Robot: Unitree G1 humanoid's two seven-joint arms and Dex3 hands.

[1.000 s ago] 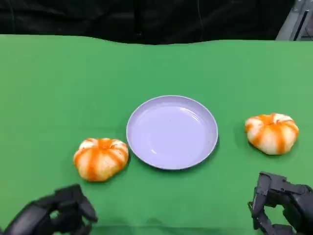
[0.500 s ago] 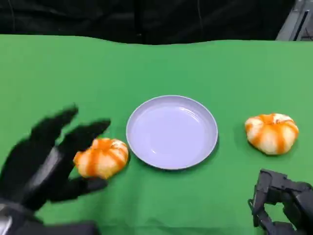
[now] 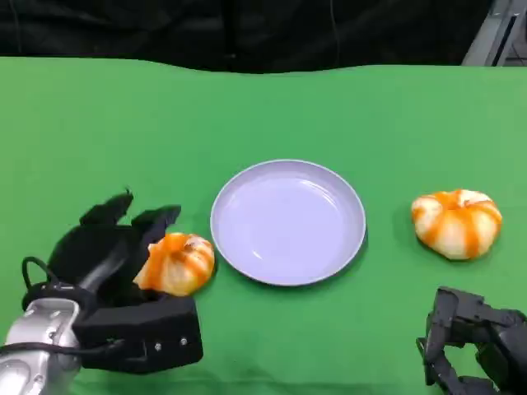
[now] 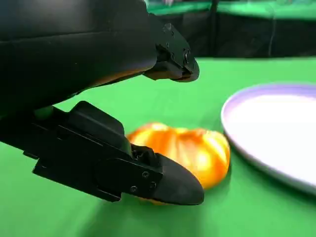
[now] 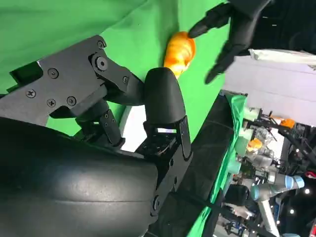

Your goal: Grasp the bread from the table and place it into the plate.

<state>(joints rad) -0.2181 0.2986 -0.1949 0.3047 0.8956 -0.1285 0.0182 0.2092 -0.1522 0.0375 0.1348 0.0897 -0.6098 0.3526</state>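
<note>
The left hand (image 3: 115,284) reaches forward, fingers spread around the near bread (image 3: 175,263) without clasping it. The right hand (image 3: 473,341) rests low, fingers curled in, holding nothing.

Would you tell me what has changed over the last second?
The left hand moved in from the near table edge and opened wide around the left bread, which shifted slightly; the bread is not gripped. The plate, right bread and right hand stayed put.
</note>
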